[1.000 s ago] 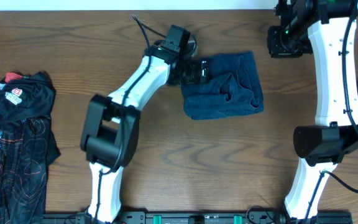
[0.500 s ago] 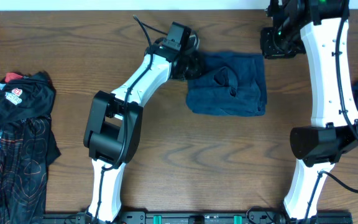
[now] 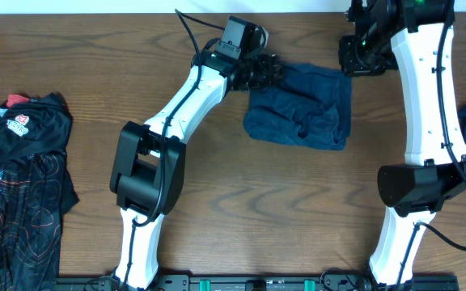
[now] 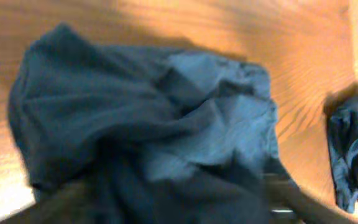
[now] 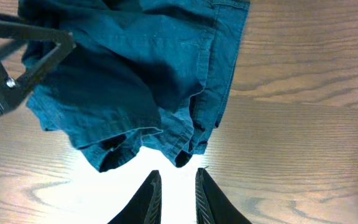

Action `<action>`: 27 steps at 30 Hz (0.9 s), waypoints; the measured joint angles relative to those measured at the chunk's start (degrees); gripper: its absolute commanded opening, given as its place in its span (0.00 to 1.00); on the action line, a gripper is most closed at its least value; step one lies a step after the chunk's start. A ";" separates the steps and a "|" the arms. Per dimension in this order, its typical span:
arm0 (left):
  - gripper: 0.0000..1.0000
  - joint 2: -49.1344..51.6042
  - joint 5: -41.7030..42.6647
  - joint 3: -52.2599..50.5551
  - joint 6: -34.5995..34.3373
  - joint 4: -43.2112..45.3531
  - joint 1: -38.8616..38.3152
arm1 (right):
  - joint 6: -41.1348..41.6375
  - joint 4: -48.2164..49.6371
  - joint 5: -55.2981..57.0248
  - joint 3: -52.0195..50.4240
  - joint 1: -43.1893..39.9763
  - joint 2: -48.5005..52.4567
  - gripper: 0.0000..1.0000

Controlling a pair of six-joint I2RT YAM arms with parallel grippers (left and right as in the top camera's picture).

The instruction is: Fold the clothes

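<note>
— Which step are they on?
— Early, I'd say: laying it out, no fold made yet. The left arm has its jaws wide open over the left edge of the blue garment, towards the far side of the surface (its wrist view shows little but bunched cloth).
— And the right arm?
— Its jaws are all but closed, gripping nothing, hovering just beside the garment's far right corner.
— So what next?
— The cloth looks rumpled. I reckon the right jaws must open and take that corner, so the pair can pull it flat. The black shirt waits well apart on the left
</note>
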 measured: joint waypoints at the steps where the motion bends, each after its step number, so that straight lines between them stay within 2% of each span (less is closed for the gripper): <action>1: 0.98 0.00 0.00 0.00 -0.22 0.52 -0.13 | 0.00 0.00 0.00 0.00 0.00 0.00 0.18; 13: 0.98 0.00 1.01 0.09 -0.63 -1.40 -1.18 | 0.00 0.00 0.55 0.00 0.00 0.00 0.19; 20: 0.98 -0.15 1.70 2.69 -0.63 -1.86 2.23 | 0.00 -0.02 0.61 -0.02 -0.33 0.00 0.18; 24: 0.98 -1.29 3.17 6.27 0.11 -7.89 4.98 | -0.42 -0.07 0.04 -0.02 -0.94 0.00 0.13; 27: 0.98 -3.45 2.64 8.00 3.98 -18.84 6.58 | -1.40 -0.07 -2.03 -0.26 -1.18 0.00 0.14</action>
